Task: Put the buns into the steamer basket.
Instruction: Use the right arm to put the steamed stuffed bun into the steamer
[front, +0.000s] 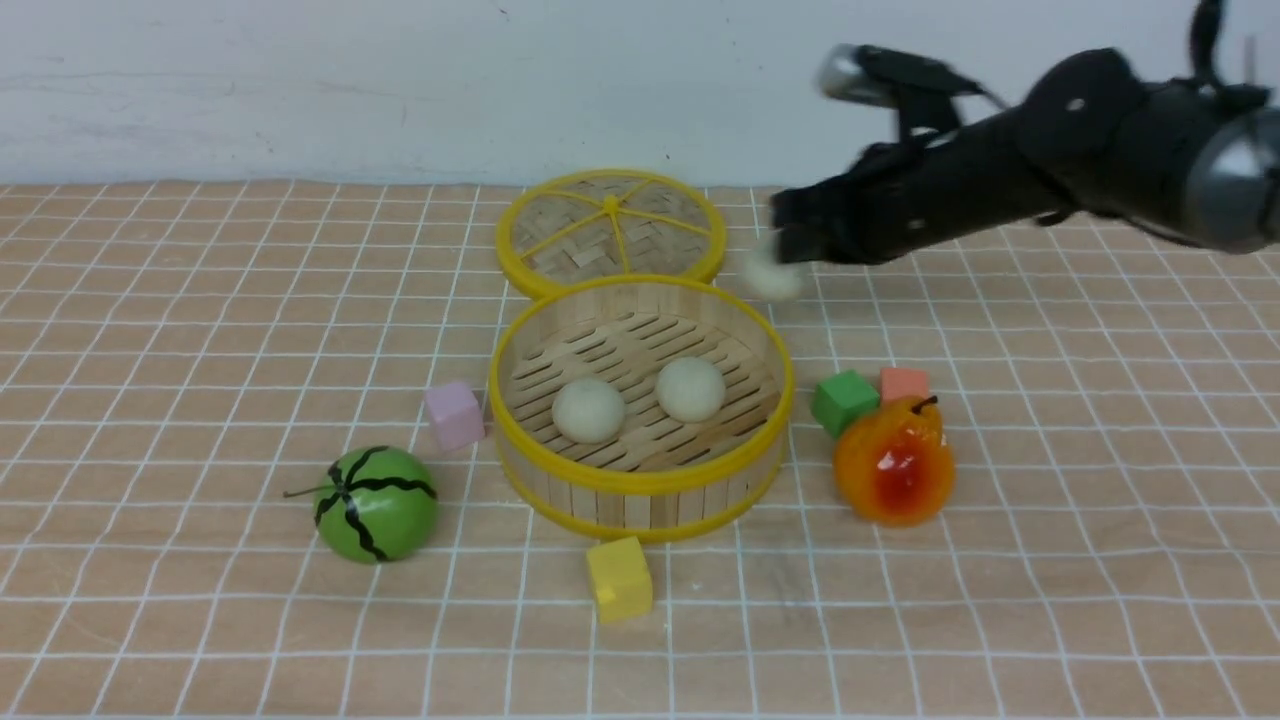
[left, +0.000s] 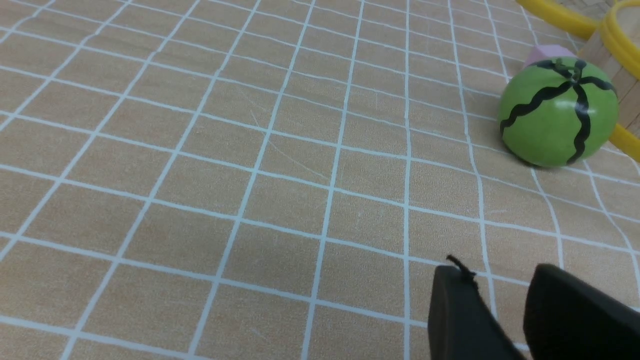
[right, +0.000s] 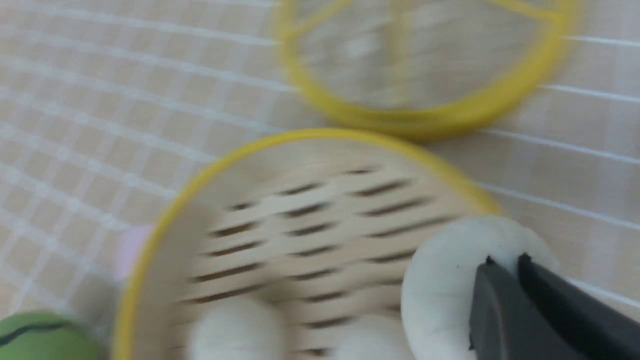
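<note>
1. Plainly, the steamer basket (front: 640, 480) sits mid-worktop (front: 200, 350). It is a round, shallow bamboo ring with an upright wall of narrow wooden slats, glossy yellow rims top and bottom, and a pale floor cut with dark slots
2. Two buns lie on that floor, side by side but apart: the left bun (front: 589, 409) nearer, the right bun (front: 690, 389) slightly farther. Both are smooth, matt, off-white balls, like raw dough
3. The third bun (front: 772, 275), the same cream colour and blurred, hangs just off the basket's far-right rim, to the right of the lid (front: 611, 232). The right jaws are closed on it, their dark tips pinched into a dent in its soft surface, and the black right arm (front: 1000, 170) reaches in from the right
4. The lid is a flat woven disc with a yellow hoop and yellow spokes, lying just beyond the basket's far rim; whether they touch I cannot tell
5. The left jaws, two blunt black fingers (left: 457, 310), stand parted with bare worktop between them and grip nothing, out to the left of the melon (front: 377, 503)
6. The melon is a glossy green ball with wavy black stripes, near-left of the basket. A pink cube (front: 455, 415) sits just beside the left wall and a yellow cube (front: 620, 578) just near of the front wall. On the right, a green cube (front: 845, 401) and a salmon cube (front: 904, 383) sit just behind a shiny orange-red pear-shaped fruit (front: 893, 460)
7. The worktop wears a tan cloth with a white grid, slightly wrinkled
</note>
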